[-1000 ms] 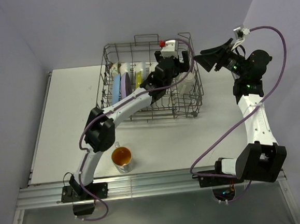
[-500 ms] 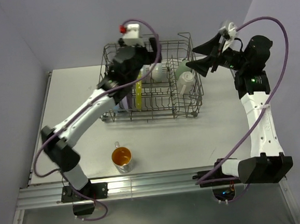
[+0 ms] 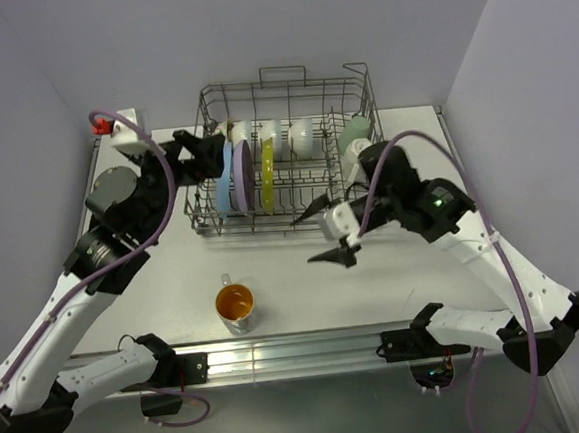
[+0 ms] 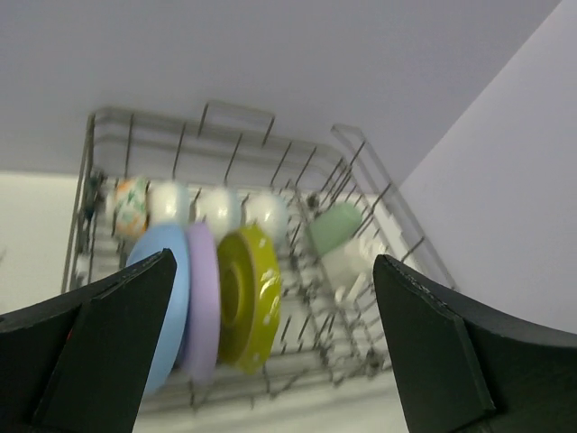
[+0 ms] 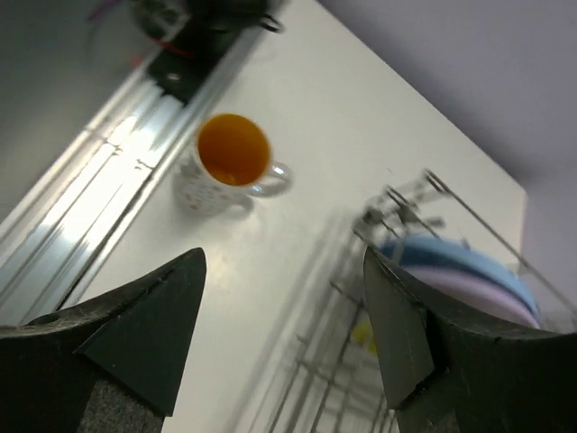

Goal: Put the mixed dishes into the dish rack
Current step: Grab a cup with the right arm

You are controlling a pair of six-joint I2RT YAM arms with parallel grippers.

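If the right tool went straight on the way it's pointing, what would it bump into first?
Most likely the bare table, between the orange cup and the dish rack. The right tool aims down there; the cup sits off to one side, though depth is unclear.

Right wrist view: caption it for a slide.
Open right gripper aimed at the cup standing on the table.
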